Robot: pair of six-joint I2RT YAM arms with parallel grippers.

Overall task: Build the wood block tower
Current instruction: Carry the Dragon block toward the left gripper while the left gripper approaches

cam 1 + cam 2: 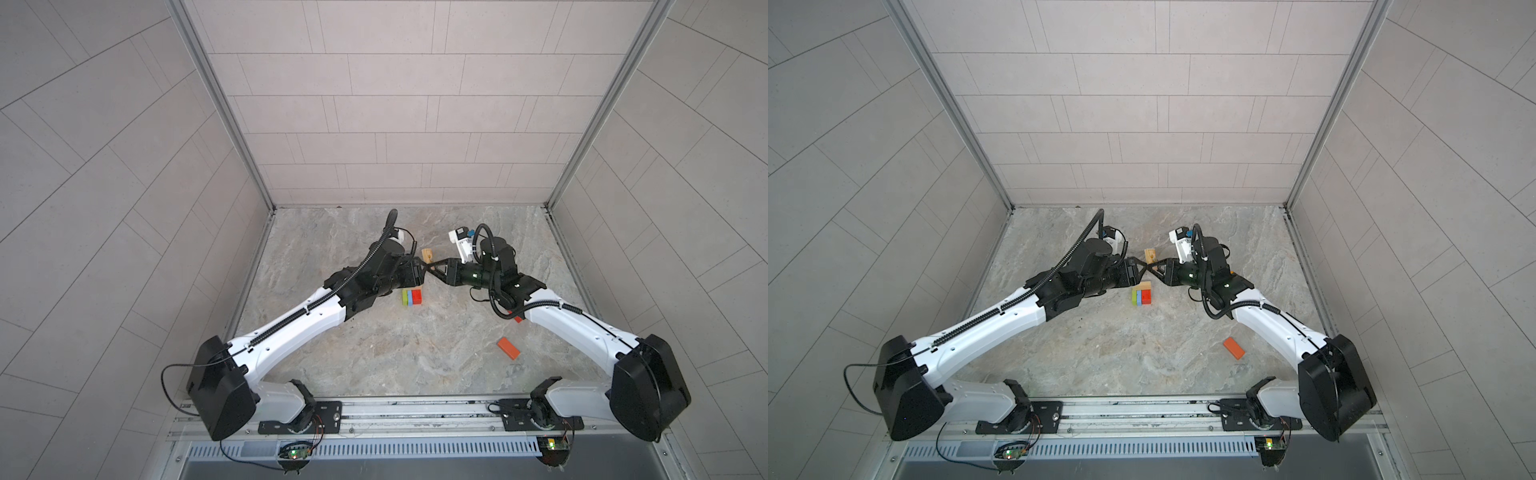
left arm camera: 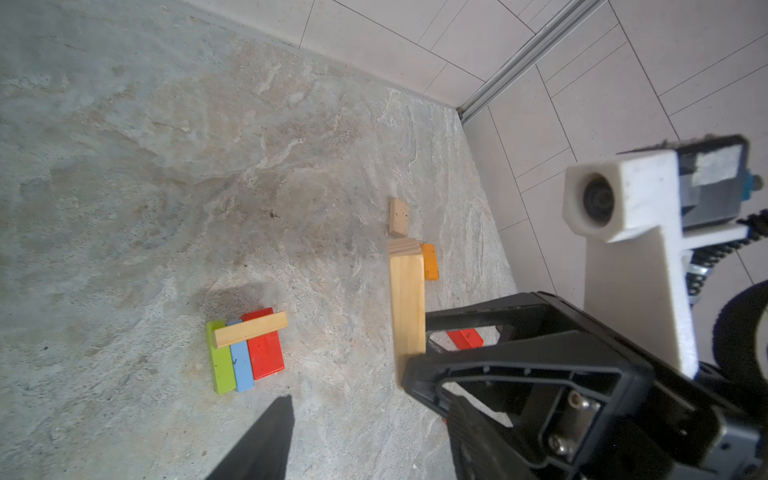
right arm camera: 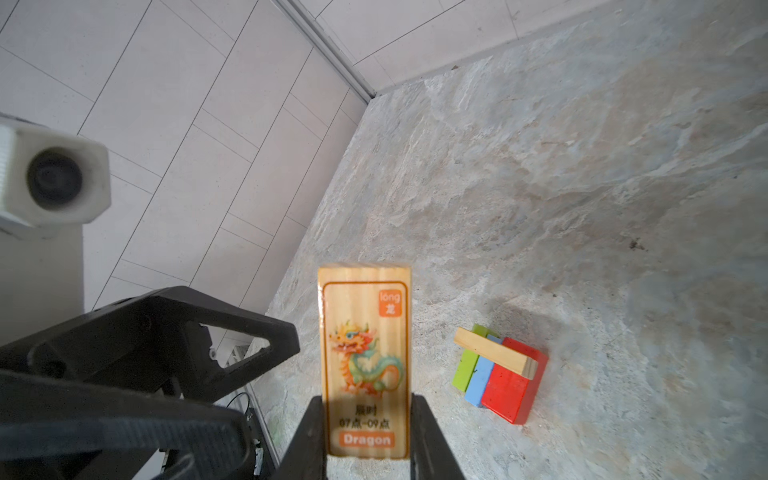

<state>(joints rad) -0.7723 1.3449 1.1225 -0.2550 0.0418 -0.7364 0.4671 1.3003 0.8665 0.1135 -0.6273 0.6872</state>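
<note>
Left gripper: fingers spread, grasping nothing, tips just beside the dragon plank. The tower sits on the counter at 6 o'clock from the meeting point, with one tan crosspiece along its 12 o'clock edge (second layer incomplete). Right gripper: fingers clenched on the plank's long edges, aloft.

Judged step: handover. The next move calls for laying the plank beside the crosspiece. Open counter lies toward 5 o'clock, and the orange block is well clear.

red block mostly hidden under the right arm (behind the right gripper), small print on its dragon plank blurred
</note>
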